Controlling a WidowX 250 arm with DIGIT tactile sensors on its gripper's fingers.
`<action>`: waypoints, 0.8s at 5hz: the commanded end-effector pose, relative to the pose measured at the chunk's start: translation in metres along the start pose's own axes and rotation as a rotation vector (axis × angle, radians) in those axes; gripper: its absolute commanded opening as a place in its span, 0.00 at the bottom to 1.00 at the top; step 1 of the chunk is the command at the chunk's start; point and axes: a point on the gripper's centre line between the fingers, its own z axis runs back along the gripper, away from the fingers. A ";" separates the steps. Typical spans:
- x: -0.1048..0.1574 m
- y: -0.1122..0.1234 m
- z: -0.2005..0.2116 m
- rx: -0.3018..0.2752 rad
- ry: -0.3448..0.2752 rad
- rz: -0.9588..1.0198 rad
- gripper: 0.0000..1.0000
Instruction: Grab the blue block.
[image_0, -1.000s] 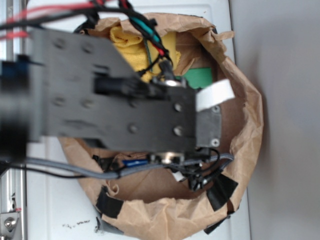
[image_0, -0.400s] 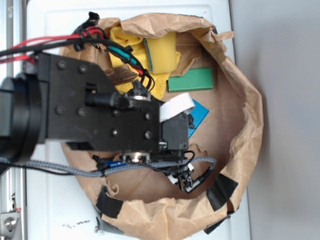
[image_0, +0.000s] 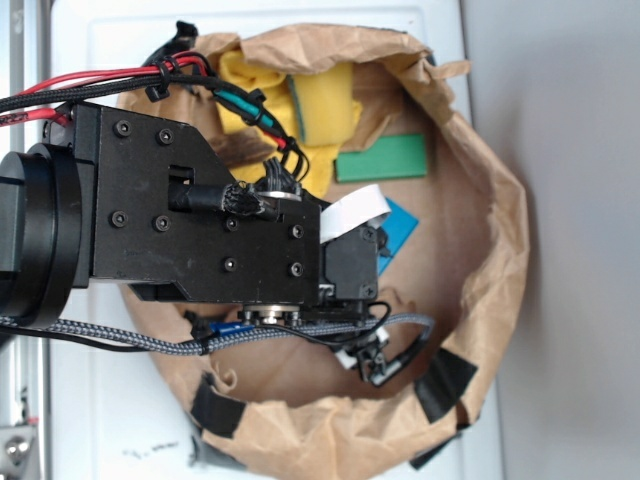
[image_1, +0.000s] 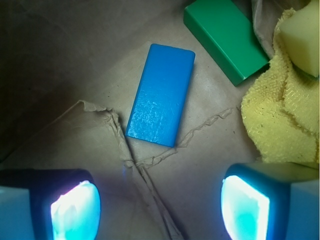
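my jaws hang released above the blue block (image_1: 161, 94); stiff, smooth, probably light, so i'd pinch its long edges.

The robot's big black arm (image_0: 180, 215) reaches in from the left side of the outside view. It stretches to the right and lies nearly flat across the picture. Red, black and grey wires (image_0: 110, 78) run along it. The gripper (image_1: 160, 202) points down. In the wrist view its two fingers (image_1: 70, 205) sit at the bottom corners, one left and one right. They are far apart, with a wide gap between them, and nothing is held. The finger tips look glowing and blurry, so their exact shape is hard to tell.
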 end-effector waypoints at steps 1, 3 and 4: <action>0.026 -0.007 -0.006 -0.040 -0.065 0.043 1.00; 0.045 0.001 -0.018 0.024 -0.025 0.007 1.00; 0.049 -0.003 -0.024 0.032 -0.019 0.012 1.00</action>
